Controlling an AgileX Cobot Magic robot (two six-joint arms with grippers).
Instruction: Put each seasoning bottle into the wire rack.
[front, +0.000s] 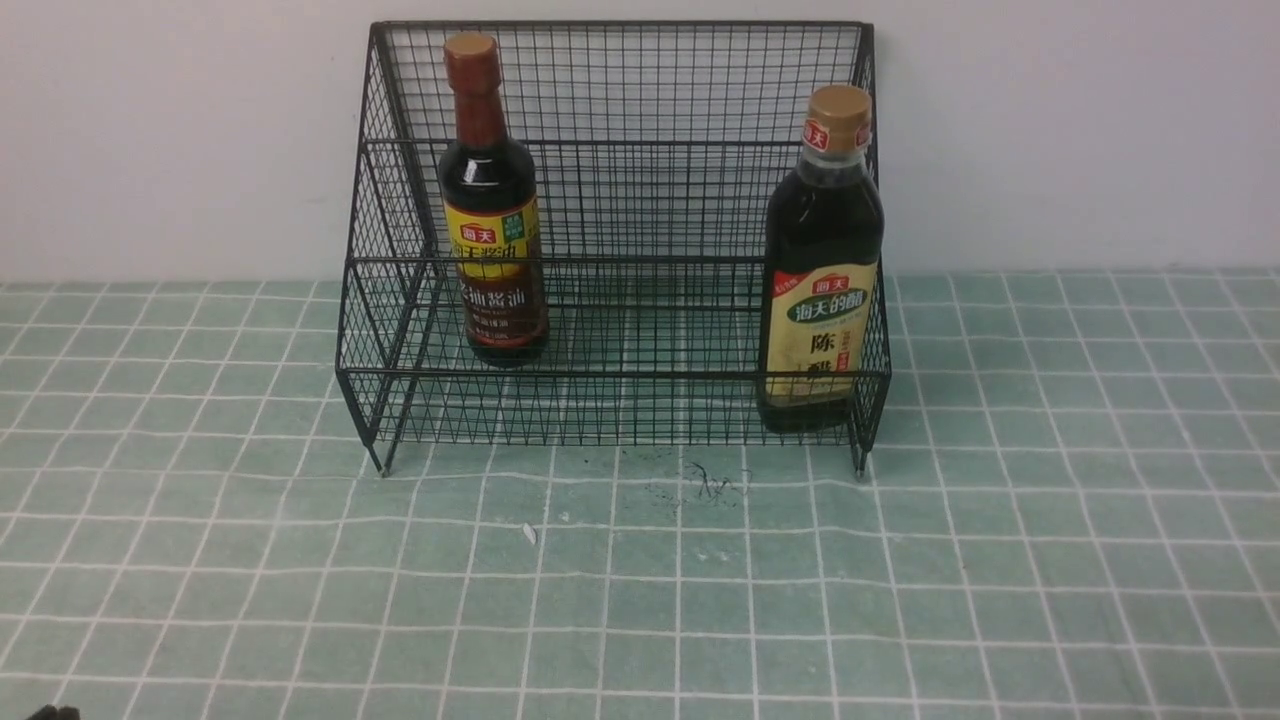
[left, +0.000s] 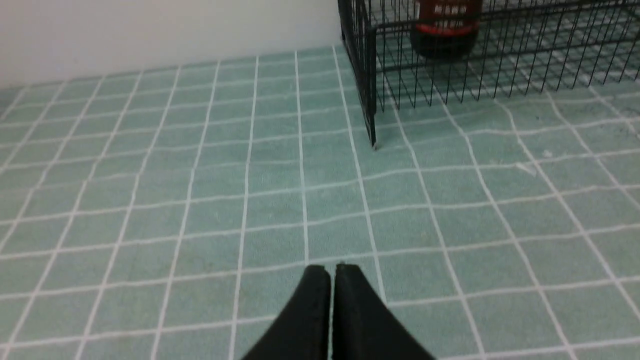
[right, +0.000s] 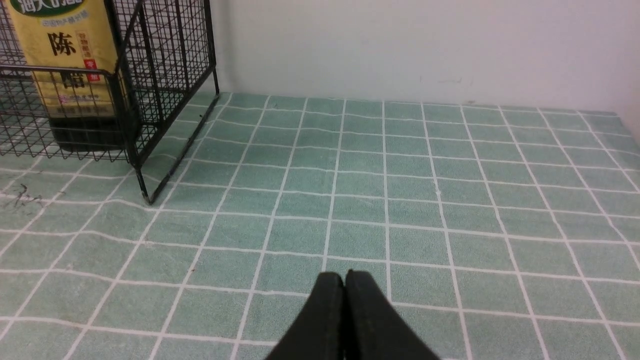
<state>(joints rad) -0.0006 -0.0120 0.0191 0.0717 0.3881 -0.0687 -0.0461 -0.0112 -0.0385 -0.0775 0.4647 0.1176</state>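
Standing inside the wire rack (front: 630, 374) are the slim bottle (front: 490, 230), at its left end, and the wide bottle (front: 824, 260), at its right; left gripper (left: 332, 300) and right gripper (right: 345, 305), fingertips together.

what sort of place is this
Probably a robot test bench made up to look like a kitchen counter: a green checked tabletop against a plain white wall, with two seasoning bottles standing in a black wire rack.

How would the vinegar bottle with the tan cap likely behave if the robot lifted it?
The bottle looks nearly full, so probably heavy. Its smooth sides may slip. Standing upright in the rack, it could tip if nudged.
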